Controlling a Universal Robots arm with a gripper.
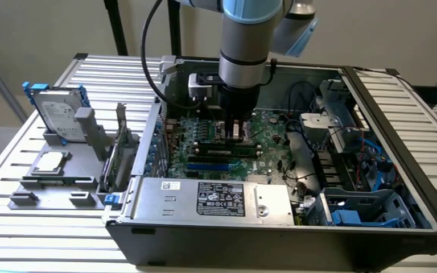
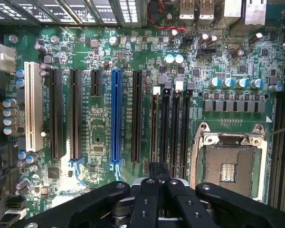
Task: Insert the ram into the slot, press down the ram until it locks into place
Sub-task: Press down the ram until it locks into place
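Wrist view: the ram (image 2: 154, 126) sits edge-on in the slot (image 2: 154, 156), the outermost of four parallel black memory sockets, on the side nearest the bright-blue socket (image 2: 116, 116). The three neighbouring sockets (image 2: 175, 126) are open channels between the ram and the silver processor socket (image 2: 230, 164). I see the gripper (image 2: 159, 171) poised just off the end of that socket row, its two black fingers (image 2: 149, 199) drawn close together with nothing pinched between them.

From the exterior view, the ram (image 1: 226, 150) lies level and low along the green motherboard (image 1: 203, 128), and the gripper (image 1: 234, 135) hangs straight down just behind it; I cannot tell whether its tips touch the board. The blue socket (image 1: 214, 166) runs parallel, just in front. Further out, the grey power supply (image 1: 211, 199) spans the front of the open computer case (image 1: 279, 244). On the exterior view's left, a bare expansion card (image 1: 120, 148) and a hard drive (image 1: 57, 114) stand upright in grey holders on the slatted table (image 1: 21, 239).
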